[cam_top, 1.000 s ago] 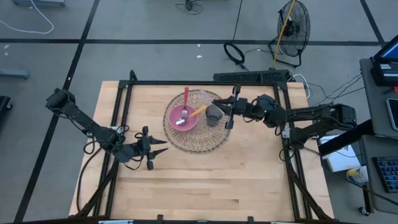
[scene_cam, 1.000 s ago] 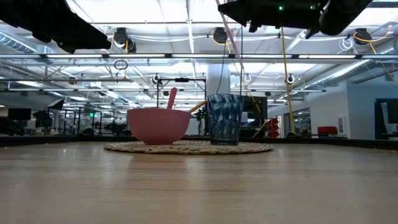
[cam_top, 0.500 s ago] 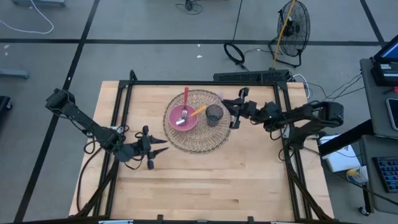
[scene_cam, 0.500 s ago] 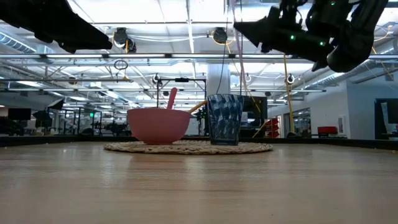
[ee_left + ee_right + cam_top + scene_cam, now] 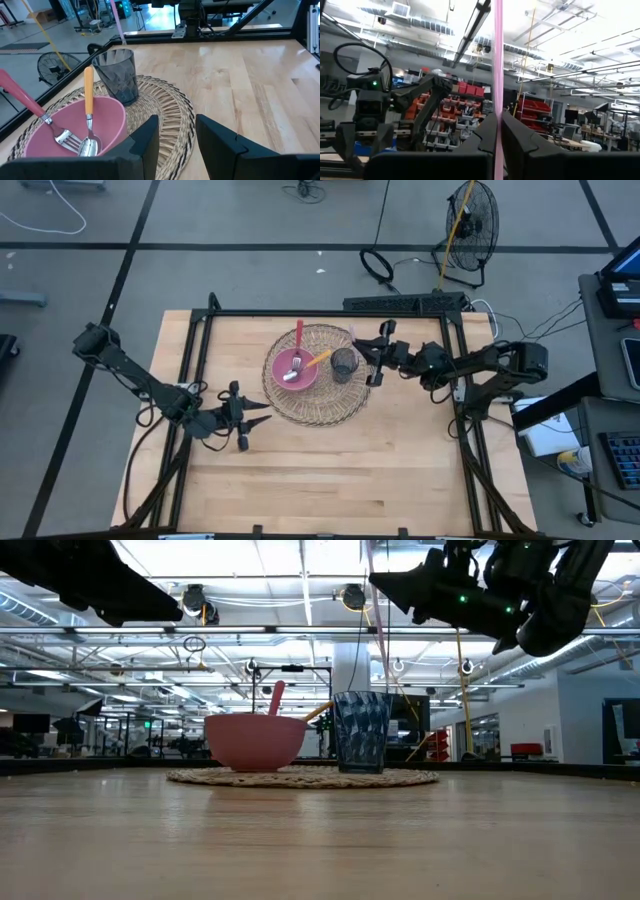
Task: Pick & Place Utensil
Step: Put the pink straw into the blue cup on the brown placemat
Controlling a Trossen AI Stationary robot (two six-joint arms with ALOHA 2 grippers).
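A pink bowl (image 5: pixel 291 369) holding a red-handled fork (image 5: pixel 30 107) and an orange-handled spoon (image 5: pixel 88 115) rests on a round woven mat (image 5: pixel 318 402). A dark see-through cup (image 5: pixel 344 364) stands on the mat beside the bowl. My right gripper (image 5: pixel 362 348) hangs just right of the cup, above it, shut on a thin pink utensil (image 5: pixel 381 630). My left gripper (image 5: pixel 262 415) hovers open off the mat's near left, with nothing between its fingers (image 5: pixel 150 142). My right gripper pinches the pink utensil's thin handle (image 5: pixel 498 107) between its two fingers. They come from the table's right side, slanting upward, and lie across the handle. The utensil stands nearly upright, clear of the table. Its lower end (image 5: pixel 389 685) reaches the cup's rim; whether it touches, I cannot tell.
A black frame (image 5: pixel 300 313) runs around the wooden table top (image 5: pixel 330 470). The near half of the table holds no objects. A floor fan (image 5: pixel 470 220) and cables lie beyond the far edge.
My right gripper has sunk and drawn back a little from over the cup toward the table's right edge, and its fingers have tipped upward. The pink utensil has stayed in its hold and stands nearly upright by the cup.
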